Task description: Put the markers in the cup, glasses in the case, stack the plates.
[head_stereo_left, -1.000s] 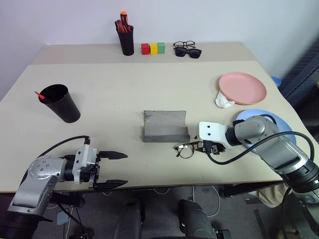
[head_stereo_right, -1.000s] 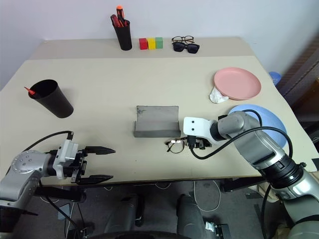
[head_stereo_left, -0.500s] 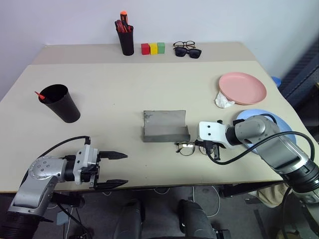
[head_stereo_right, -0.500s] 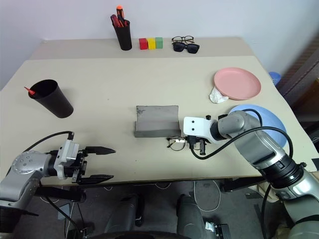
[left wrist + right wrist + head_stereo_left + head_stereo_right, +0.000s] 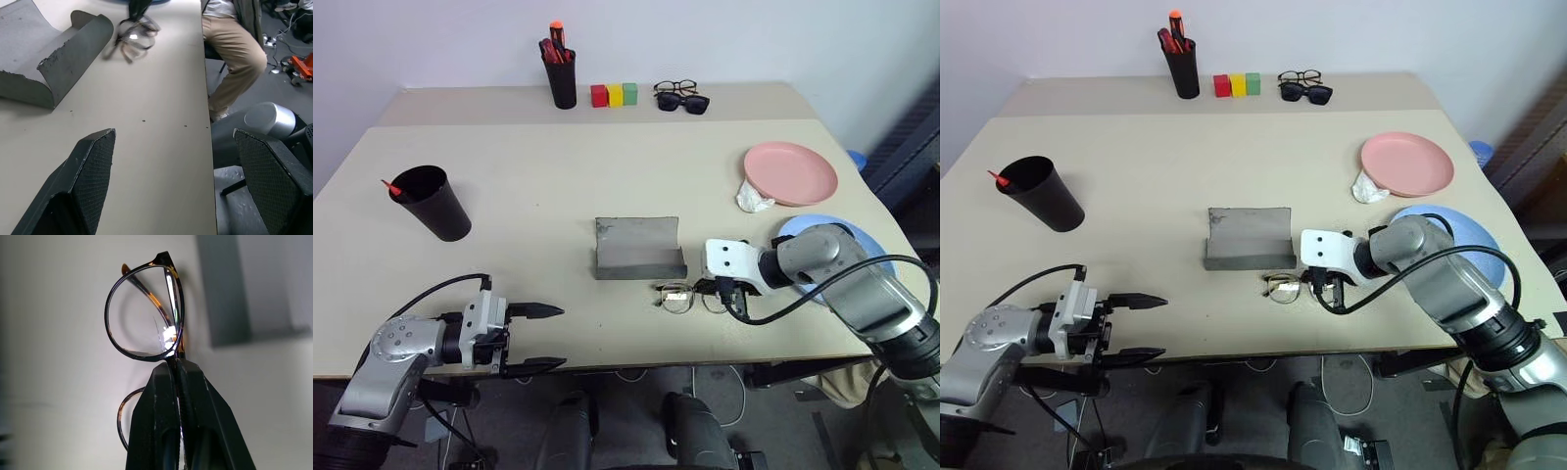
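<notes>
While the right pincer [image 5: 177, 377] has its 2 fingers pinching the bridge of the glasses [image 5: 688, 296], the spectacles sit just in front of the case [image 5: 638, 249], which lies open on the surface [image 5: 558, 176]. Near the front edge, the left pincer [image 5: 538, 339] hovers with fingers spread wide, gripping nothing. At the surface's right side sit the pink plate [image 5: 790, 172] and blue plate [image 5: 862, 240]; at left, the cup [image 5: 433, 203] holds 1 red marker [image 5: 391, 187].

No legible text or labels.
</notes>
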Robot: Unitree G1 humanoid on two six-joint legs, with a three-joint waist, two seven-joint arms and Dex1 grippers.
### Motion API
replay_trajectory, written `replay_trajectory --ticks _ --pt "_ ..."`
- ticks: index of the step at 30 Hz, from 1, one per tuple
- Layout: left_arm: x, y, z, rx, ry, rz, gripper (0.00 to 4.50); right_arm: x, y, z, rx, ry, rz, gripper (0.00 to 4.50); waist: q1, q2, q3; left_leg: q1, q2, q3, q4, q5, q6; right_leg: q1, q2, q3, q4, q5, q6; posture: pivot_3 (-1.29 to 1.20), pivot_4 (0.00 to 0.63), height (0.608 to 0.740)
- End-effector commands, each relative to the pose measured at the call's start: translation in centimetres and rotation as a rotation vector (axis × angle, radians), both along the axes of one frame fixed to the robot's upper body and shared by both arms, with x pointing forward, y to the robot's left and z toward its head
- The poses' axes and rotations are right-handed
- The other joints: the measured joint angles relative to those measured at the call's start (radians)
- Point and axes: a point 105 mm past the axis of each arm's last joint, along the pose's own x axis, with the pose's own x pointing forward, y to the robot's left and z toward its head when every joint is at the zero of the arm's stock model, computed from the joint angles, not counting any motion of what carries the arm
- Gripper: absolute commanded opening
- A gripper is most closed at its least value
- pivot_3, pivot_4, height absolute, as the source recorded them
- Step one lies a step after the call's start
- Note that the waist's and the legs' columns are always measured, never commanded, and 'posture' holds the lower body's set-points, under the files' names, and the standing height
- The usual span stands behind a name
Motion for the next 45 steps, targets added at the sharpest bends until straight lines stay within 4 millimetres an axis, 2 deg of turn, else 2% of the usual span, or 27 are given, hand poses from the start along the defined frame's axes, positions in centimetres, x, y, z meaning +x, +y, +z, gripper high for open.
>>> replay_trajectory --ticks 1,5,7,11,15,18,24,31,34,39,42,45 --pt "0.0 -0.6 0.6 -0.009 -0.038 -0.018 3.96 -0.4 2.2 4.1 0.142 -0.06 0.067 0.04 -0.001 0.0 0.0 0.0 0.0 0.0 0.0 0.0 0.0 0.0 0.0 0.0 0.0 0.0 0.0 0.0 0.15 0.74" --pt "0.2 -0.8 0.5 -0.014 -0.042 -0.019 3.96 0.5 4.7 7.2 0.311 -0.095 0.09 0.04 -0.005 0.0 0.0 0.001 0.001 0.001 0.0 -0.001 -0.002 -0.001 0.0 0.0 0.0 0.001 -0.001 0.0 0.15 0.74" --pt "0.4 -0.9 0.6 -0.017 -0.045 -0.019 3.96 1.6 5.8 8.5 0.387 -0.139 0.091 0.04 -0.005 0.0 0.0 0.001 0.001 0.001 -0.001 -0.001 -0.002 -0.001 0.0 0.0 0.0 0.001 -0.001 0.0 0.15 0.74" --pt "0.4 -1.1 0.7 -0.022 -0.049 -0.018 3.96 5.1 7.6 10.5 0.482 -0.295 0.031 0.04 -0.004 0.0 0.0 0.0 0.001 0.001 -0.001 0.0 0.0 -0.001 0.0 0.0 0.0 0.001 -0.001 0.0 0.15 0.74" --pt "0.2 -1.0 0.8 -0.023 -0.051 -0.006 3.96 7.4 8.0 10.0 0.458 -0.377 -0.027 0.04 -0.002 0.0 0.0 0.0 0.001 0.002 -0.001 0.0 0.0 -0.002 0.0 0.0 0.0 0.001 -0.001 0.0 0.15 0.74" --pt "0.0 -0.8 0.9 -0.02 -0.054 0.012 3.96 8.3 7.6 8.6 0.394 -0.397 -0.052 0.04 -0.005 0.001 0.0 0.0 0.001 0.002 -0.001 0.0 0.0 -0.002 0.0 0.0 0.0 0.001 -0.001 0.0 0.15 0.74" --pt "-0.2 -0.4 1.0 -0.015 -0.055 0.045 3.96 7.5 7.3 6.4 0.32 -0.324 -0.029 0.04 -0.005 0.001 0.001 0.0 0.001 0.002 -0.002 0.0 0.0 -0.003 0.001 0.0 0.001 0.001 -0.001 0.0 0.15 0.74" --pt "0.2 -0.3 1.3 -0.01 -0.06 0.067 3.96 6.3 7.1 5.0 0.289 -0.237 -0.017 0.04 -0.004 0.001 0.001 0.0 0.001 0.002 -0.002 0.0 0.0 -0.003 0.001 0.0 0.001 0.001 -0.001 0.0 0.15 0.74" --pt "0.8 -0.2 1.6 -0.012 -0.071 0.081 3.96 6.4 6.8 4.7 0.287 -0.243 -0.042 0.94 -0.004 0.001 0.001 0.0 0.001 0.002 -0.002 0.0 0.0 -0.003 0.001 0.0 0.001 0.001 -0.001 0.0 0.15 0.74" --pt "2.1 -0.3 2.7 -0.048 -0.085 0.123 3.96 6.8 6.2 5.0 0.306 -0.283 -0.099 3.48 -0.002 0.001 0.001 -0.001 0.001 0.002 -0.002 0.0 0.0 -0.003 0.001 0.0 0.001 0.001 -0.001 0.0 0.15 0.74" --pt "4.1 -0.5 4.7 -0.122 -0.107 0.178 3.96 6.3 5.4 5.8 0.35 -0.301 -0.131 3.48 0.005 0.001 0.001 -0.001 0.001 0.002 -0.002 0.0 0.0 -0.003 0.001 0.0 0.001 0.001 -0.001 0.0 0.15 0.74" --pt "7.3 -1.1 7.3 -0.137 -0.185 0.219 3.96 4.5 3.5 6.8 0.432 -0.336 -0.133 3.48 0.017 0.0 0.001 -0.001 0.001 0.002 0.0 0.0 0.0 -0.002 0.001 0.0 0.001 0.001 -0.001 0.0 0.15 0.74"
